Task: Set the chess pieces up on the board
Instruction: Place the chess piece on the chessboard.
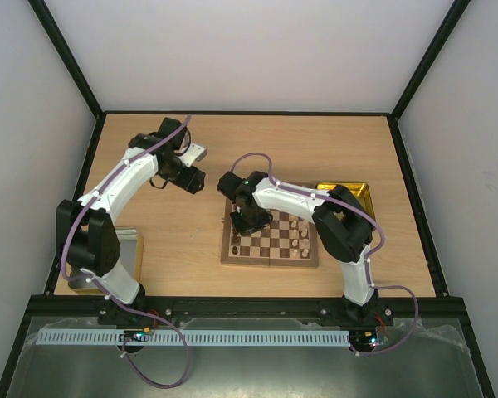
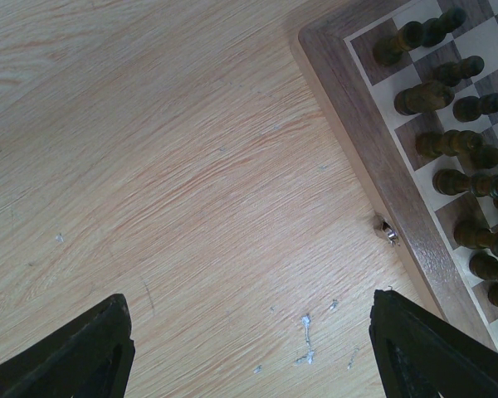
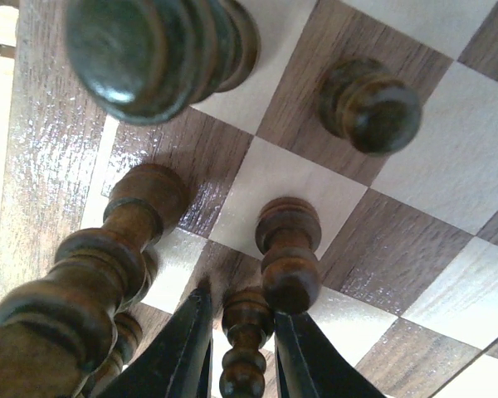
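**Figure. Two-arm rig at a chessboard; overhead and wrist views.**

The board point(image 1: 270, 262) lies on the desk point(image 1: 174, 224), right of centre and in front of the right arm's base. A yellow tray point(image 1: 357, 191) sits just beyond its far right corner.

Chess pieces point(image 2: 432, 95): in the left wrist view, dark chessmen stand upright in two rows along one edge of the board, one to a square. A small metal latch point(image 2: 388, 232) projects from the board's brown border. In the overhead view, a few pale chessmen point(image 1: 297, 236) stand on the right half of the board.

The left end effector point(image 1: 195, 170) hangs over bare desk, well left of the board's far corner. In its own view, the left end effector point(image 2: 253, 356) is released. Its fingers point(image 2: 75, 356) stand wide apart with only wood grain between them.

The right end effector point(image 1: 247, 220) reaches down over the board's far left region. In its wrist view, the right end effector point(image 3: 242, 303) is clenched on a dark chessman point(image 3: 245, 340), with one black finger point(image 3: 187, 356) pressed to each side of the stem. The chessman's base is in sight, and it rests on the board. Other dark chessmen stand close around it on the nearest squares.
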